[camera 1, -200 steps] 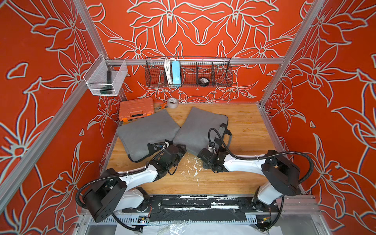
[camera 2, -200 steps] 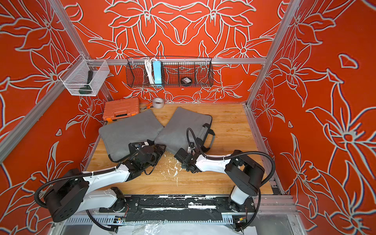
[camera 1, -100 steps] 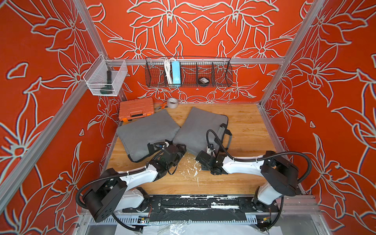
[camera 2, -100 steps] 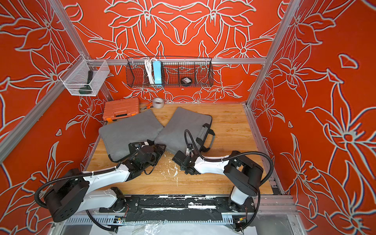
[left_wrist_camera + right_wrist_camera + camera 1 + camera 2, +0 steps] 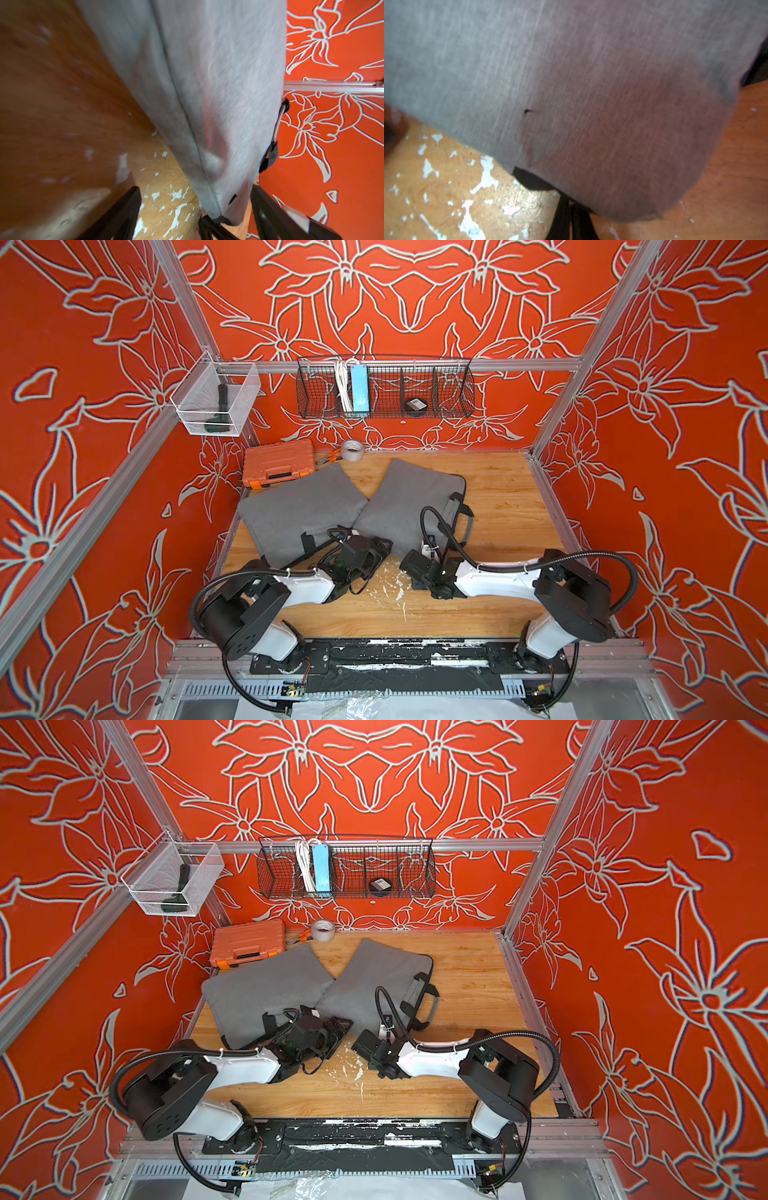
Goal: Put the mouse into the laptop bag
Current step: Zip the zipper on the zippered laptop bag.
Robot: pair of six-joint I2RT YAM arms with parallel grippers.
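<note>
Left pincer [image 5: 195,209] is wide open, with the near corner of the gray laptop bag [image 5: 409,497] between its jaws, and it holds nothing. Right pincer [image 5: 569,209] is shut tight at that same corner. Something black sits at its tips, maybe a zip tab, but I cannot tell if it has hold of it. I cannot see the mouse for sure. A small black round thing [image 5: 415,405] in the wire basket [image 5: 453,385] on the back wall may be it, but it is too small to tell.

The bag is soft cloth. I think it is light and floppy, so it will sag if lifted by one corner. Good places to hold it look like the black handles [image 5: 459,514] or the edge by the zip. A mouse is most likely small, hard and smooth, so it could slip; its two sides are best to pinch.

The bench [image 5: 507,506] is smooth wood with white chipped spots near the arms, so the bag may slide when pushed. A second gray bag [image 5: 299,506] lies right beside the first and seems to touch it. An orange case [image 5: 277,462] and a roll of tape [image 5: 352,450] sit at the back. Red walls [image 5: 415,290] with white flowers stand close on three sides, so there is little room to swing
</note>
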